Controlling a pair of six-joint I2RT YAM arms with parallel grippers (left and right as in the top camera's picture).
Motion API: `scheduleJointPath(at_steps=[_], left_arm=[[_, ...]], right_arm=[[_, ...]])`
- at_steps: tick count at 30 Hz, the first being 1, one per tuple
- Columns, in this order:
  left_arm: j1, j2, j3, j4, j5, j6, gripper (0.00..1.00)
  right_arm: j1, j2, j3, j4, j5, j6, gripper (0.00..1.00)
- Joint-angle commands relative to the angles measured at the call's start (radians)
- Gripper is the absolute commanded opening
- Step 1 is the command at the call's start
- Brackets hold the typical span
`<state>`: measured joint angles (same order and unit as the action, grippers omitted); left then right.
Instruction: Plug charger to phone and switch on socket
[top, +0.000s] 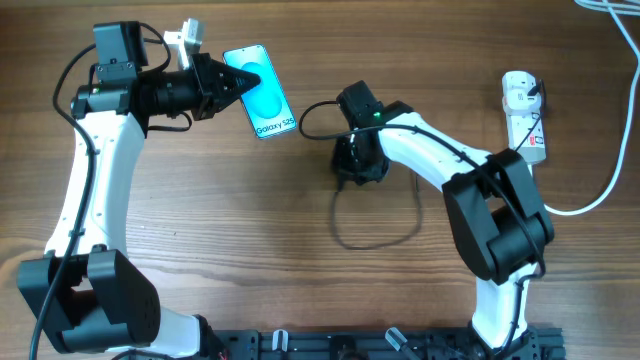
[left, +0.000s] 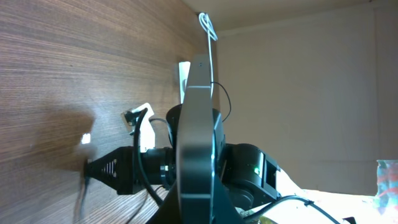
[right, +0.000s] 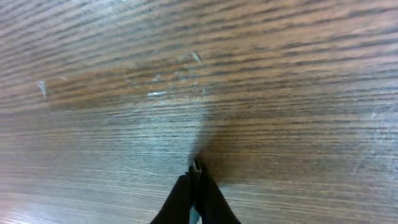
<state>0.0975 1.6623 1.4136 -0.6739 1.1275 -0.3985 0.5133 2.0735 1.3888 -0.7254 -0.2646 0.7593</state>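
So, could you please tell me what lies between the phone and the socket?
The overhead view shows the right claw, pointed down at the table, and loops of the charger cable between the phone and the socket.

Showing matt, grained wood on the desk (top: 220, 220); gleaming glossy across the phone (top: 265, 95) screen; looking smooth white plastic at the socket (top: 522, 115).

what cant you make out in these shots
- overhead: the socket switch is too small to read as on or off
- overhead: the right end effector covers the charger tip
- right wrist: that tip is a tiny blur
- left wrist: the phone, held by the left end effector, shows edge-on, so its port is hidden
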Motion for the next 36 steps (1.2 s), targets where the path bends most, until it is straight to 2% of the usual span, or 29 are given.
scheduleJointPath(at_steps=[1,6,10,20,23,29,34,36], left_arm=[[-0.002,-0.013,0.008,0.001,0.035,-0.003,0.04],[-0.002,-0.013,0.008,0.0,0.035,-0.003,0.04],[-0.002,-0.013,0.008,0.0,0.035,-0.003,0.04],[-0.002,-0.013,0.008,0.0,0.035,-0.003,0.04],[-0.002,-0.013,0.008,0.0,0.035,-0.003,0.04],[-0.002,-0.013,0.008,0.0,0.035,-0.003,0.04],[-0.002,-0.013,0.008,0.0,0.035,-0.003,0.04],[-0.002,-0.013,0.008,0.0,0.035,-0.003,0.04]], right_arm=[[-0.002,0.041,0.011,-0.014,0.041,0.01,0.05],[-0.017,0.04,0.124,-0.053,0.193,-0.08,0.05],[-0.017,0.04,0.185,-0.002,0.339,-0.169,0.05],[-0.031,0.078,0.184,-0.083,0.217,-0.203,0.05],[-0.062,0.081,0.184,-0.099,0.169,-0.203,0.11],[-0.074,0.111,0.183,-0.115,0.145,-0.22,0.13],[-0.074,0.113,0.183,-0.136,0.129,-0.226,0.31],[-0.074,0.113,0.183,-0.149,0.128,-0.194,0.34]])
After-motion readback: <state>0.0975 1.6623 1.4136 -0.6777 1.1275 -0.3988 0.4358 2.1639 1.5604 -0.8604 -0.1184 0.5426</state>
